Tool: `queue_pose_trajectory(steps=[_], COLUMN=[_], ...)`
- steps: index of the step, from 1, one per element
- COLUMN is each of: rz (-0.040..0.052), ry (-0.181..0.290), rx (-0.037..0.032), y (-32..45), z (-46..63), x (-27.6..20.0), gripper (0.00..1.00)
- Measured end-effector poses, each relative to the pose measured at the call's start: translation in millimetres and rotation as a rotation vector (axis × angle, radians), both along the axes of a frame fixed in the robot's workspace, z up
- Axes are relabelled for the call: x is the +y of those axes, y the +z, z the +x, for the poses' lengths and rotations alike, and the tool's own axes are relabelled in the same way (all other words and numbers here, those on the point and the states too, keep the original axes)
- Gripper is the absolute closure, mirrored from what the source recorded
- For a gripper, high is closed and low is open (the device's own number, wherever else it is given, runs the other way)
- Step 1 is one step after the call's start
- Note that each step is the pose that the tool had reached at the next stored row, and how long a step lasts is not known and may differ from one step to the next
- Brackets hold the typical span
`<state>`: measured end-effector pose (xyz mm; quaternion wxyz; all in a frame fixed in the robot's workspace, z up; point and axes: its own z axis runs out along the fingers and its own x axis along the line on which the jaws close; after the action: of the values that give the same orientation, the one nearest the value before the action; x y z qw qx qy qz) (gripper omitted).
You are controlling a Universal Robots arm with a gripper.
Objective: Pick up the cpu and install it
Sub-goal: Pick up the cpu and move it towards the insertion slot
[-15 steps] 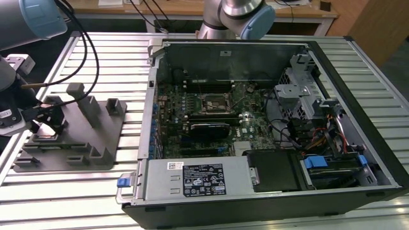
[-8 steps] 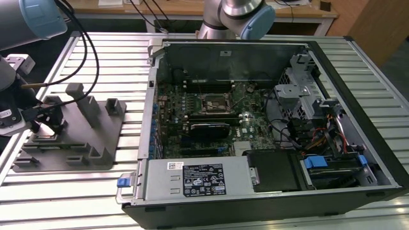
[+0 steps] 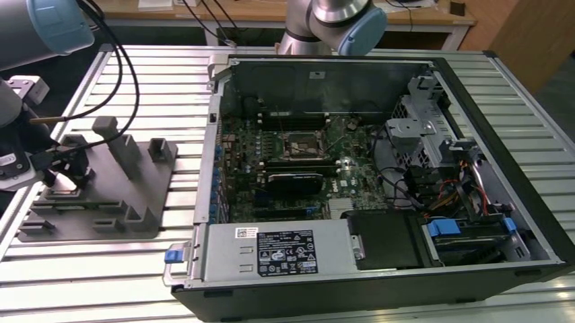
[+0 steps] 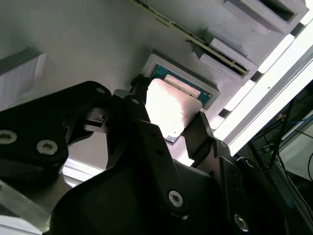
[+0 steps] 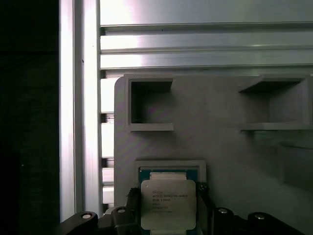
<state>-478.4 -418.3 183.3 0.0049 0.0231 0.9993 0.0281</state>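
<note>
The cpu (image 5: 168, 208) is a small square chip with a silvery lid and a green rim. It lies in a shallow recess of the grey tray (image 5: 220, 147). My gripper (image 5: 168, 196) stands over it, its black fingers (image 5: 133, 196) pressed against two opposite edges of the chip. In the second wrist view the cpu (image 4: 172, 113) shines bright between the same fingers (image 4: 200, 128) of the gripper (image 4: 170, 106). In the exterior view the gripper (image 3: 63, 180) is low over the tray (image 3: 108, 202) at the exterior view's left. The motherboard socket (image 3: 299, 142) lies inside the open computer case (image 3: 378, 168).
The tray carries upright grey blocks (image 3: 117, 145) and several empty pockets (image 5: 149, 105). It rests on a slatted aluminium table (image 3: 99, 269). Cables (image 3: 126, 74) hang from the arm above the tray. Drive cages and wiring (image 3: 449, 182) fill the case at the exterior view's right.
</note>
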Motion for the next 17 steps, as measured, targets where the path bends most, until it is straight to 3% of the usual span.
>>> queue_pose_trajectory(steps=[17], rz=[0.0003], ry=[0.0], rx=[-0.0004], y=[29.0], z=[0.0], x=[0.0], gripper=[0.45])
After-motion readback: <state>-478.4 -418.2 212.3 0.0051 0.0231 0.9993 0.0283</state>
